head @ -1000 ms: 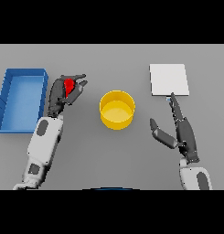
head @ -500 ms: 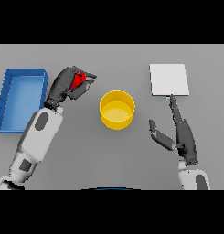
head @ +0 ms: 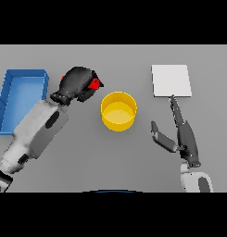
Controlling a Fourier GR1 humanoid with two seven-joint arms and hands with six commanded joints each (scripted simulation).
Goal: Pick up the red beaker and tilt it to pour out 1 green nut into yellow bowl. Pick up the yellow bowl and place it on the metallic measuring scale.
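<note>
Setting: bench-top lab workspace | Evidence: plain grey table (head: pixel 87 171); red beaker (head: pixel 94 84), mostly hidden in the left hand (head: pixel 78 83); pale square plate (head: pixel 171 80), probably the measuring scale; yellow bowl (head: pixel 118 111); blue bin (head: pixel 20 99)

White and grey arms, dark left hand (head: pixel 77 83), dark right hand (head: pixel 185 139)

- A blue tray (head: pixel 13 88) lies on the table's left side, just beyond the left hand (head: pixel 78 84).
- The grey table (head: pixel 115 157) stretches beneath both hands.
</note>
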